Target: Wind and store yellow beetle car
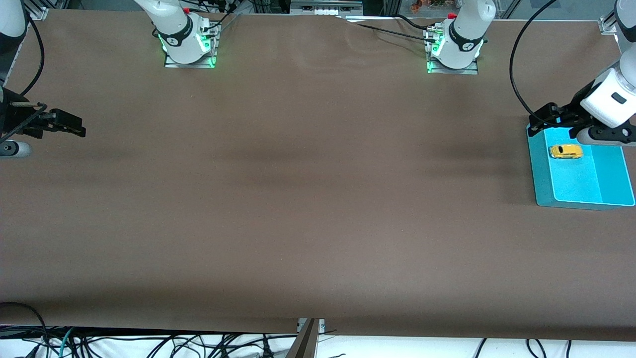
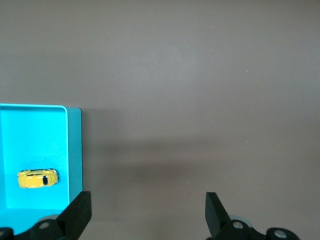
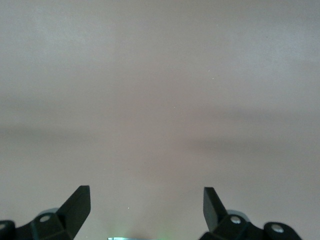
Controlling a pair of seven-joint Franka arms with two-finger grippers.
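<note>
The yellow beetle car (image 1: pixel 566 151) lies in the cyan tray (image 1: pixel 579 186) at the left arm's end of the table. It also shows in the left wrist view (image 2: pixel 37 179), inside the tray (image 2: pixel 30 130). My left gripper (image 1: pixel 544 118) is open and empty in the air over the tray's corner nearest the robots' bases; in its own view (image 2: pixel 148 215) it has bare table between its fingers. My right gripper (image 1: pixel 67 124) is open and empty over bare table at the right arm's end, and shows in its own view (image 3: pixel 146 210).
The brown table cover (image 1: pixel 308 189) spreads between the two arms. The robot bases (image 1: pixel 189 40) stand along the edge farthest from the front camera. Cables hang below the table's near edge.
</note>
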